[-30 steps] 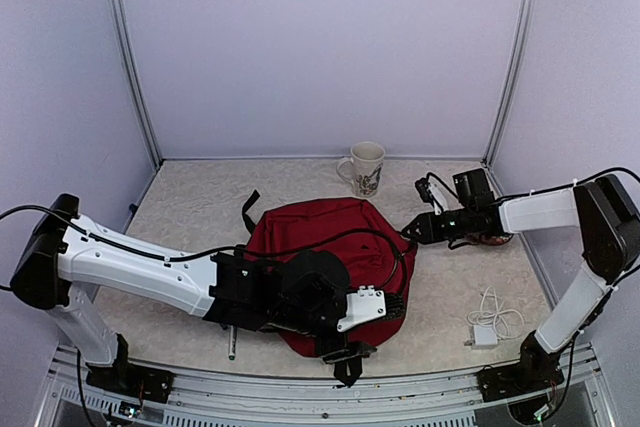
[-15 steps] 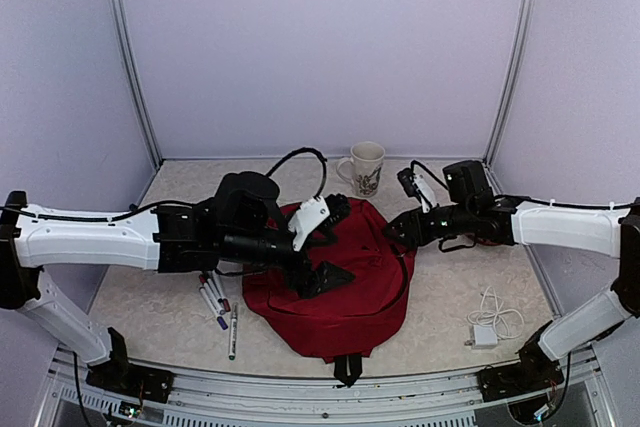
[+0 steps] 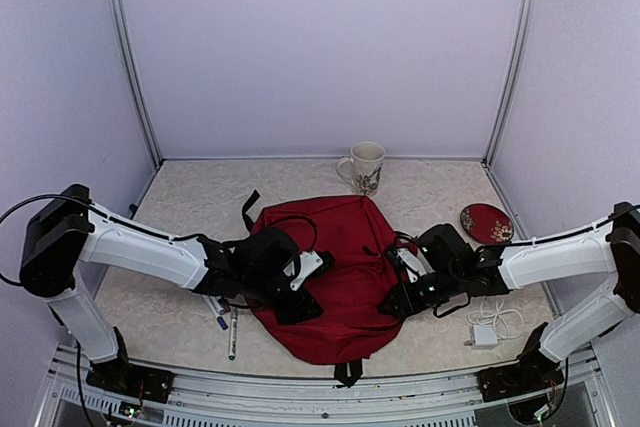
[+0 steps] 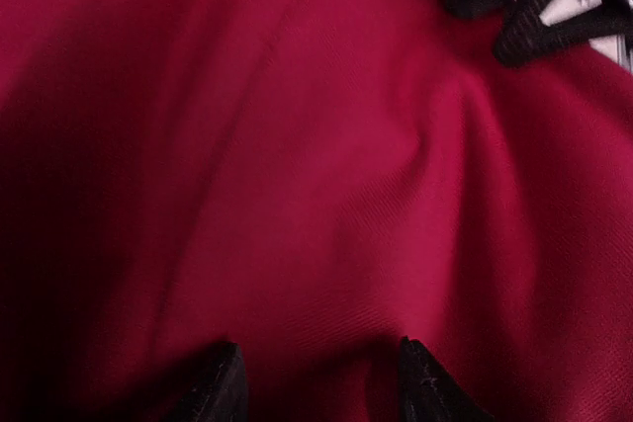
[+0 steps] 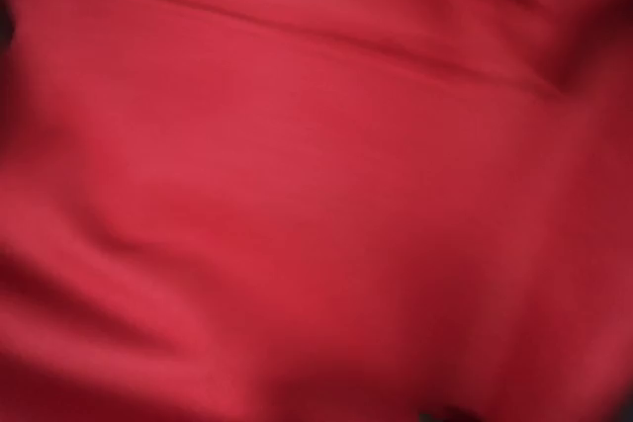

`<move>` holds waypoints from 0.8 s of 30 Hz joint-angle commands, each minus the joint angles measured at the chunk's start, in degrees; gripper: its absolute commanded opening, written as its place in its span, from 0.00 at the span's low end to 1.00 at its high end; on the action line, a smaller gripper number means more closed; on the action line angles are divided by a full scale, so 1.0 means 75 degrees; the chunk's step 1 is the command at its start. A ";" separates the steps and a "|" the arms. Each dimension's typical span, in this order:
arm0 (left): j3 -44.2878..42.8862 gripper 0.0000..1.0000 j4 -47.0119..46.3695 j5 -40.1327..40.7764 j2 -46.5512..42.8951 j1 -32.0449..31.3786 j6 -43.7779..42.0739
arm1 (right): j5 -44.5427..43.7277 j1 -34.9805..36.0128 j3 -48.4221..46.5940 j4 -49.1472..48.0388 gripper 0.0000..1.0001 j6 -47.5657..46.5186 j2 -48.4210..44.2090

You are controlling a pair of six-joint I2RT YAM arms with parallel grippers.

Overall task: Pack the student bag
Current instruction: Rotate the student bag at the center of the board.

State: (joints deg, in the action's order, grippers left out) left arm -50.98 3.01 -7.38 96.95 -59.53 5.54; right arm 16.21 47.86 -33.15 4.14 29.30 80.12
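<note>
Beige tabletop (image 3: 180, 207), walled in lavender on three sides; bare surface lies along the far edge and in the far left corner. Markers (image 3: 226, 319) lie near the front left, partly under the left arm, so their number cannot be told. Left gripper (image 3: 298, 299) rests on the left half of the bag (image 3: 345, 247), fingers (image 4: 223, 387) apart over the fabric. One bag, flat at centre, lies between both grippers. One mug (image 3: 367, 167) stands behind it. Right gripper (image 3: 395, 299) meets the bag's right edge; its jaws are parted. One red disc (image 3: 487, 222) and one charger (image 3: 483, 335) lie at right.
</note>
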 commanded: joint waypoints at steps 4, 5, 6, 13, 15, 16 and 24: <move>-0.0207 0.50 0.0021 0.0367 0.1017 -0.1232 -0.0241 | -0.1211 -0.0739 0.0554 0.0866 0.43 0.1300 0.0072; -0.0329 0.50 0.0027 0.0340 0.1206 -0.1311 -0.0247 | -0.1254 -0.0860 0.0547 0.0883 0.43 0.1244 0.0102; -0.0481 0.50 0.0041 0.0286 0.1377 -0.1381 -0.0272 | -0.1309 -0.1060 0.0469 0.0884 0.43 0.1136 0.0126; -0.1634 0.57 -0.0375 -0.0084 0.1644 -0.1712 -0.0683 | -0.1690 -0.2481 -0.0726 0.1215 0.43 -0.0217 0.0575; -0.2002 0.62 -0.0450 -0.0261 0.1576 -0.1719 -0.0792 | -0.1893 -0.2628 -0.1228 0.1381 0.43 -0.0637 0.0749; -0.2189 0.64 -0.0414 -0.0326 0.1522 -0.1700 -0.0858 | -0.1981 -0.2658 -0.1535 0.1523 0.43 -0.0808 0.0826; -0.2265 0.92 -0.0230 -0.0402 0.0039 -0.0001 -0.0230 | -0.1849 -0.2618 -0.2680 0.2669 0.54 -0.1146 0.0155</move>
State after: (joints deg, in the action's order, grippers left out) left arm -67.57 0.89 -9.85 103.09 -68.07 0.49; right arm 2.74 28.32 -51.88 17.87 22.72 85.45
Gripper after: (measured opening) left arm 0.795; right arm 0.497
